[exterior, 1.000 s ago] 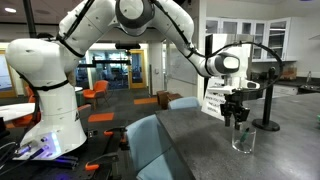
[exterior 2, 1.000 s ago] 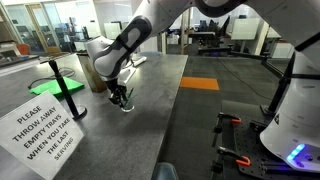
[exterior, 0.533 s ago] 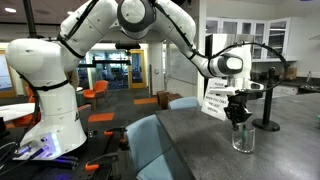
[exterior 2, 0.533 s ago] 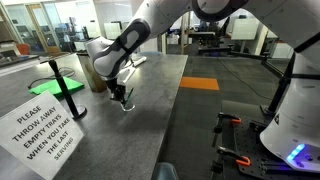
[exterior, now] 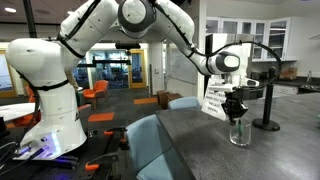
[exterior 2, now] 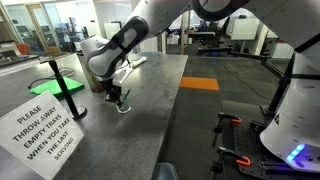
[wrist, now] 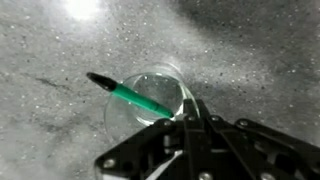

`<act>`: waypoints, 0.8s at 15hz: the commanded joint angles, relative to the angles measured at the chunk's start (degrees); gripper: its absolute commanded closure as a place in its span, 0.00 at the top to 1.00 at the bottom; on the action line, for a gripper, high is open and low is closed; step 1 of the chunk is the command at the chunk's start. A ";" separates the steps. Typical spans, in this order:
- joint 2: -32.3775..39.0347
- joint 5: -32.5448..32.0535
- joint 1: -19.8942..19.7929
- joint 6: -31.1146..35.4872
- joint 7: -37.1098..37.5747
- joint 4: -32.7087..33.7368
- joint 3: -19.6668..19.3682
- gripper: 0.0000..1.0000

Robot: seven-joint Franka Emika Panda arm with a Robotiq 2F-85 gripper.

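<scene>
A white robot arm reaches down over a dark grey, speckled stone-like surface (wrist: 60, 40), its black tool (wrist: 186, 122) poised directly above a small clear drinking glass (wrist: 135, 120). The glass is round, thin-walled and upright, standing well in from the surface's long edge in an exterior view (exterior 2: 121, 107). Inside it leans a green marker (wrist: 135, 96) with a black cap. Seen from the wrist, its long axis runs diagonally from the tool's fingertips at lower right up to the upper left, where the cap pokes out over the far rim. The tool is clenched, with its two fingers drawn together at the near rim of the glass, right where the marker's lower end lies. They nip the rim, not the marker. In both exterior views a white printed sign (exterior 2: 45, 130) stands on the same surface, apart from the glass, beside a black stand (exterior: 267, 110). A pale blue chair (exterior: 150, 140) is tucked at the surface's edge.
</scene>
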 commanded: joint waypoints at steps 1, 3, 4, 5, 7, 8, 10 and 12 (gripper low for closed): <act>-4.94 2.74 0.24 1.29 -1.92 -5.68 1.52 0.01; -8.12 4.28 0.42 2.36 -1.71 -10.16 2.64 0.01; -9.93 4.77 0.69 3.14 -1.36 -12.85 2.87 0.01; -11.77 5.04 1.02 3.87 -0.76 -15.65 2.88 0.01; -15.97 4.68 1.82 6.84 0.41 -22.28 2.38 0.01; -18.11 4.68 1.91 8.59 0.54 -25.88 2.41 0.01; -22.02 4.81 2.03 12.82 1.39 -32.80 2.34 0.01; -24.91 5.55 1.78 16.01 1.75 -38.42 2.51 0.01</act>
